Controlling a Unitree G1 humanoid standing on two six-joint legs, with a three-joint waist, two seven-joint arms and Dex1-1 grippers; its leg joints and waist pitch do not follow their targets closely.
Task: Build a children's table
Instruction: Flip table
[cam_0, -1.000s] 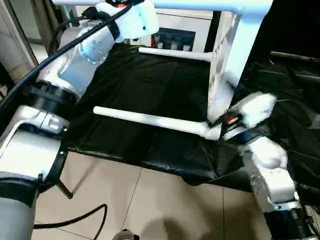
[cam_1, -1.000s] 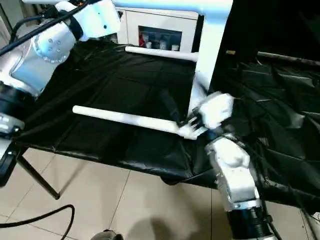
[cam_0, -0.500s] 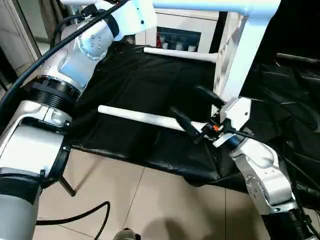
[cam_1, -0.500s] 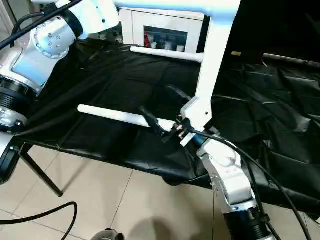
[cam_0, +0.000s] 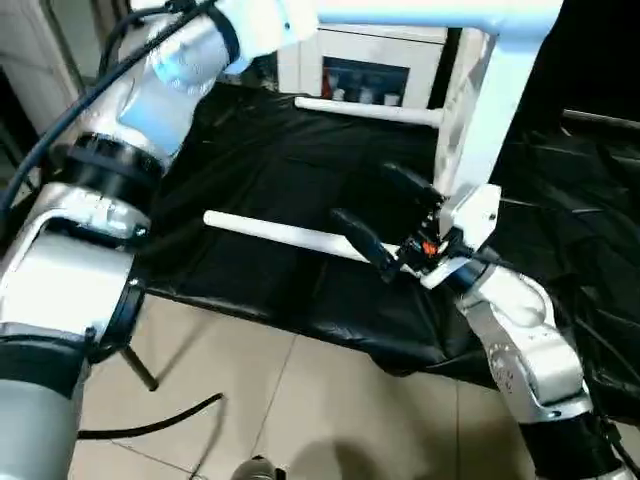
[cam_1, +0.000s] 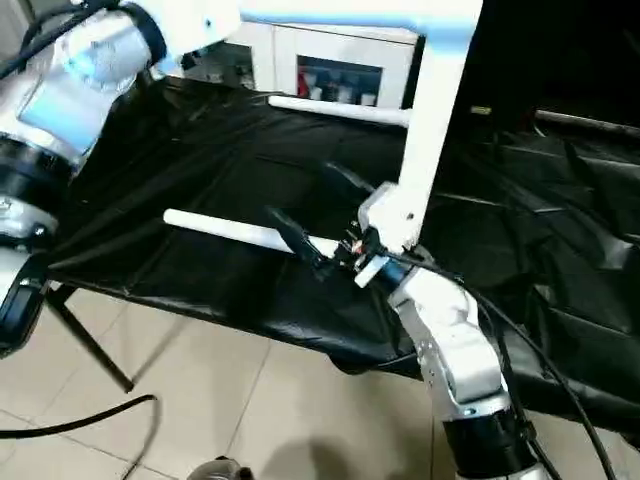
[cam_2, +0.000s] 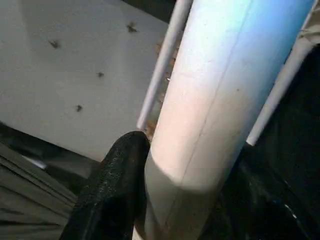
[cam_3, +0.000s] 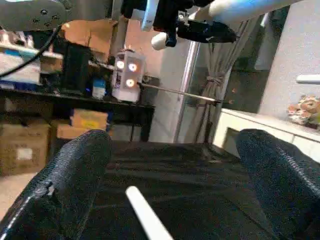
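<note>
Note that your right gripper (cam_0: 392, 222) has let go of the loose leg (cam_0: 280, 234) at frame centre and now stands spread wide over it. Your left gripper (cam_2: 165, 200) clenches a mounted leg (cam_0: 430, 11) along the top edge, steadying the upended tabletop (cam_0: 450, 120).

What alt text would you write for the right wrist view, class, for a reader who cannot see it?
Two black fingers stand wide apart over a black sheet, with the tip of a white leg lying between them. Beyond, the other gripper holds a white tube up high.
</note>
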